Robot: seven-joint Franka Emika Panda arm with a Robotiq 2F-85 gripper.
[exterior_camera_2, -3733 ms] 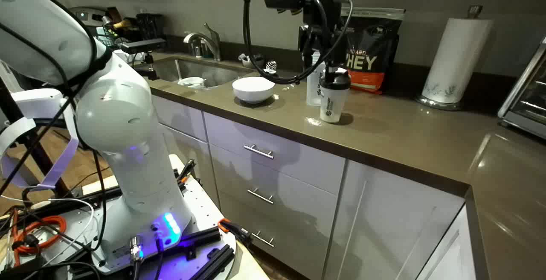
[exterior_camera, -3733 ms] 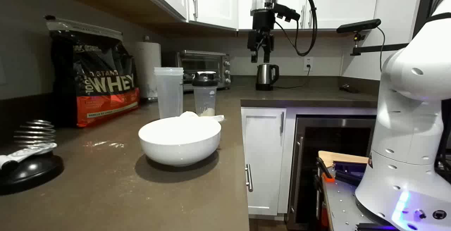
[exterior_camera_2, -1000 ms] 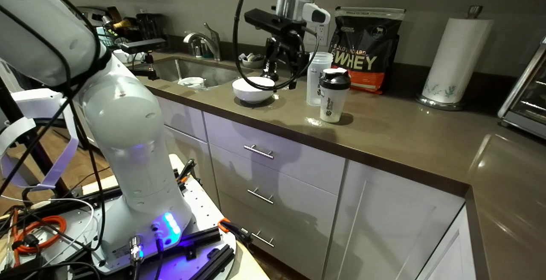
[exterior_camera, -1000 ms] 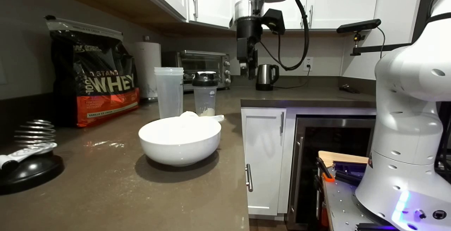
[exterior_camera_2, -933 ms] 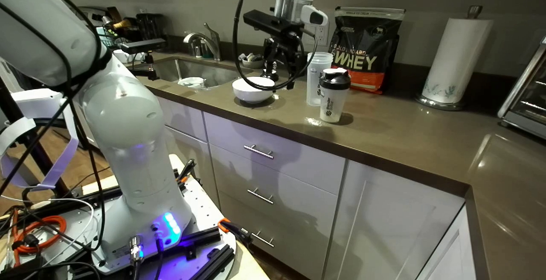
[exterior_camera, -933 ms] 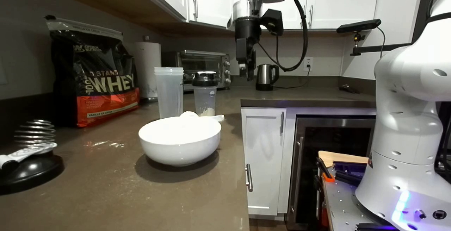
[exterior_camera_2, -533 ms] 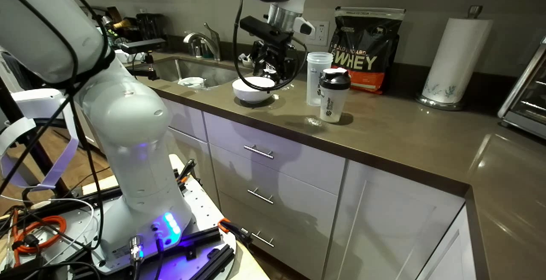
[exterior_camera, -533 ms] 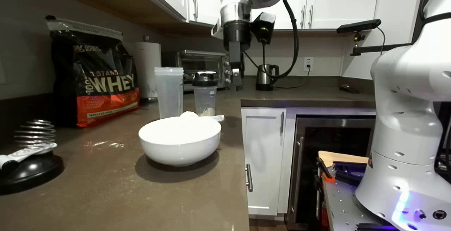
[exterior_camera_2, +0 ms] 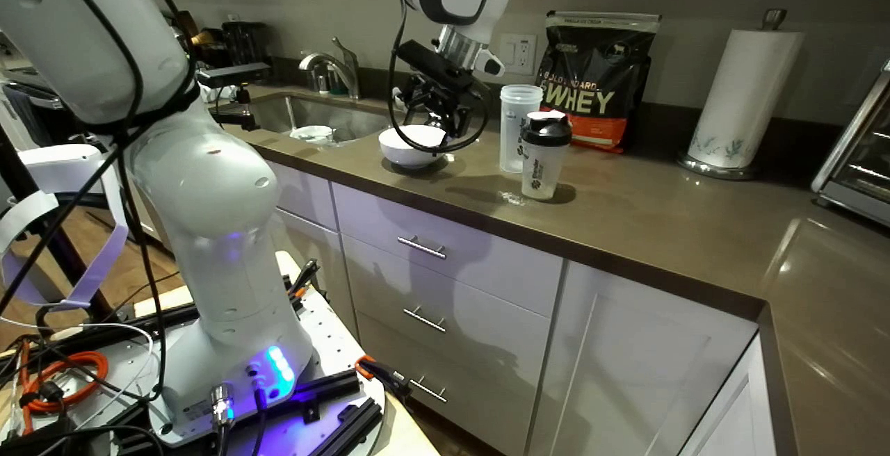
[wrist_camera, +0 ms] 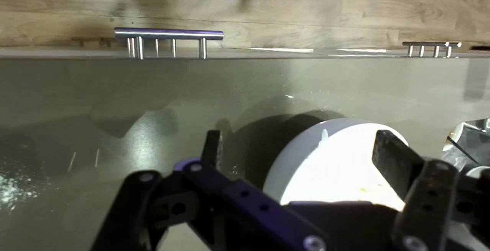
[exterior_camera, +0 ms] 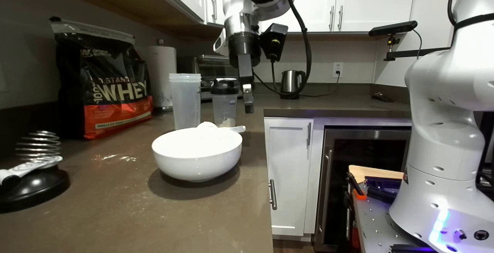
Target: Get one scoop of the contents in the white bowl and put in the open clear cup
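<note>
Wrist view, white bowl (wrist_camera: pixel 287 163), round, partly shaded

A lidded shaker (exterior_camera_2: pixel 544 158) flanks the clear cup (exterior_camera_2: pixel 513 126), free above.

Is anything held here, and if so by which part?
Nothing is held: in the wrist view the gripper is open, and the white bowl beyond it is ungripped.

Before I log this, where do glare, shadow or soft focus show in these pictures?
Wrist view: much of the white bowl is blown out to plain white; glare and shadows mark the countertop; the closest parts of the jaws look slightly soft. Both exterior views: a dark shadow lies under the white bowl. In an exterior view, a blue light glows on the robot's base.
</note>
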